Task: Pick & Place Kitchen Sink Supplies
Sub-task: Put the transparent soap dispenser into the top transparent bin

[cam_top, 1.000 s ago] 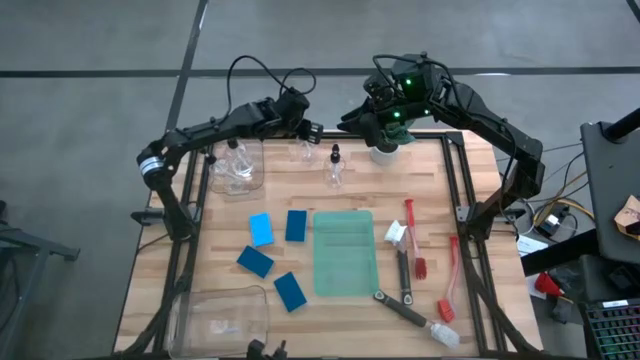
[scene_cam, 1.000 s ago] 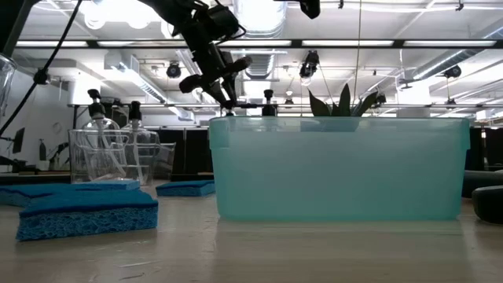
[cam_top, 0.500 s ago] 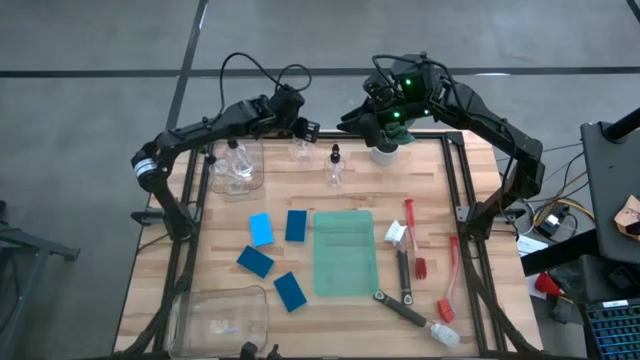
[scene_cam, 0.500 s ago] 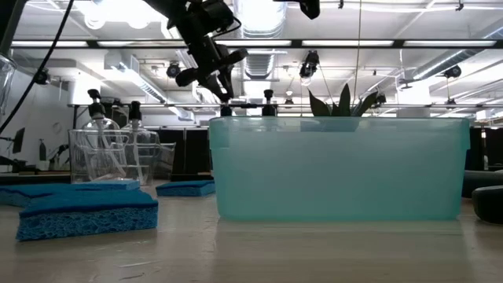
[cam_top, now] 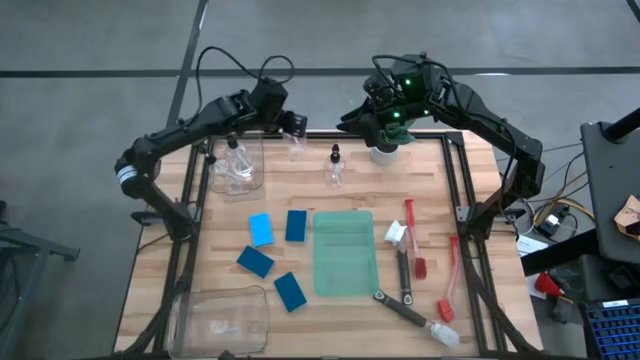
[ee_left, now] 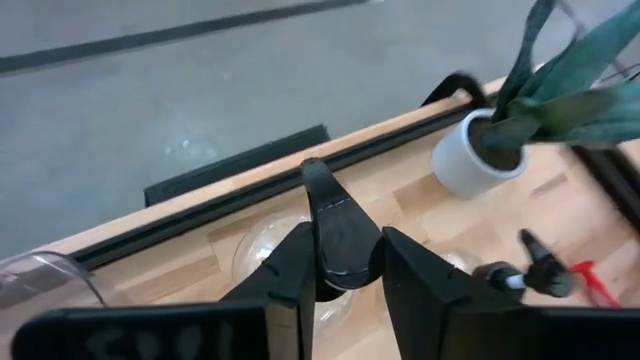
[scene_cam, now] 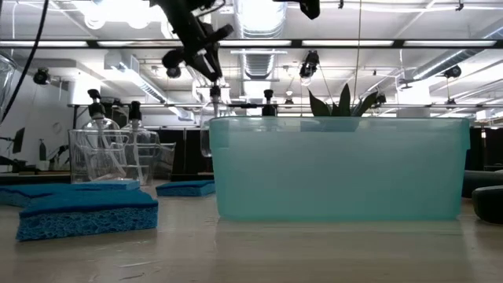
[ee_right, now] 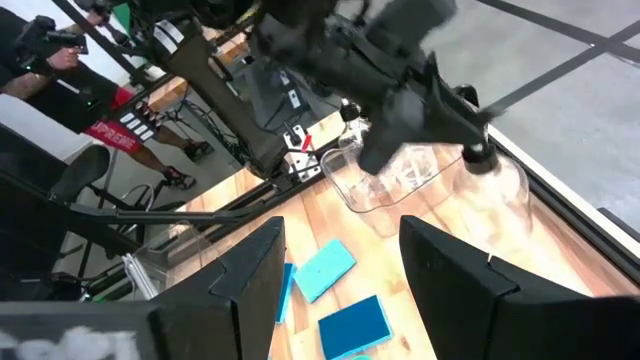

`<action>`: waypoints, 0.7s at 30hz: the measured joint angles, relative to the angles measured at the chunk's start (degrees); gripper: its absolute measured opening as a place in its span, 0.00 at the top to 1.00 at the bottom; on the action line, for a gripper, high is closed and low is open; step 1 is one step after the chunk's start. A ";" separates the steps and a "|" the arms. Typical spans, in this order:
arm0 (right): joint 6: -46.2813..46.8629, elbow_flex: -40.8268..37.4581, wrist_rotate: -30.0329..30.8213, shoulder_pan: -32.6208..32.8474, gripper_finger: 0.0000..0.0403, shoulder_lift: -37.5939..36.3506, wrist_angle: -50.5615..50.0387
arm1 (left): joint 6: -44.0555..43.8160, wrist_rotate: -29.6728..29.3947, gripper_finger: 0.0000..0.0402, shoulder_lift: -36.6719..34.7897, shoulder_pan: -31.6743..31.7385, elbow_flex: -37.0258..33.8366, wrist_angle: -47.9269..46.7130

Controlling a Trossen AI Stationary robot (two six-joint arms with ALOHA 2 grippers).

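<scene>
My left gripper (cam_top: pixel 294 124) is over the table's far edge, shut on the black top of a small clear bottle (scene_cam: pixel 207 134) that hangs below it. A second bottle (cam_top: pixel 335 168) stands on its base on the wood nearby. Two more stand in a clear bin (cam_top: pixel 237 165) at the far left. Several blue sponges (cam_top: pixel 261 229) lie flat left of centre. Red and black brushes (cam_top: pixel 408 240) lie at the right. My right gripper (ee_right: pixel 340 240) stands open and empty above the potted plant (cam_top: pixel 385 150). My left gripper pinches the bottle's black pump top (ee_left: pixel 330 215) between its two fingers (ee_left: pixel 290 270). The fingers slant down from the table's left side. The bottle hangs upright below them, its clear body (ee_left: pixel 262 250) lifted off the table.
A translucent green bin (cam_top: pixel 345 252) sits at the table's centre. Another clear bin (cam_top: pixel 225 318) stands at the near left corner. The plant in its white pot stands at the far edge, under my right arm.
My left gripper has risen and drawn back toward the table's left edge, still shut on the bottle's top. The bottle has gone with it, upright, and now hangs higher over the table.
</scene>
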 joint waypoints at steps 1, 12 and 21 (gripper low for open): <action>0.00 0.00 -0.01 -0.01 0.52 0.00 0.01 | 0.00 -0.02 0.79 -0.77 0.18 -0.01 0.05; 0.02 0.00 0.02 -0.01 0.52 0.00 0.04 | 0.31 -3.13 0.78 -7.89 4.64 -0.05 -2.61; 0.24 0.00 0.41 -0.01 0.52 0.00 0.06 | 1.24 -3.39 0.78 -13.16 9.11 -0.07 -6.38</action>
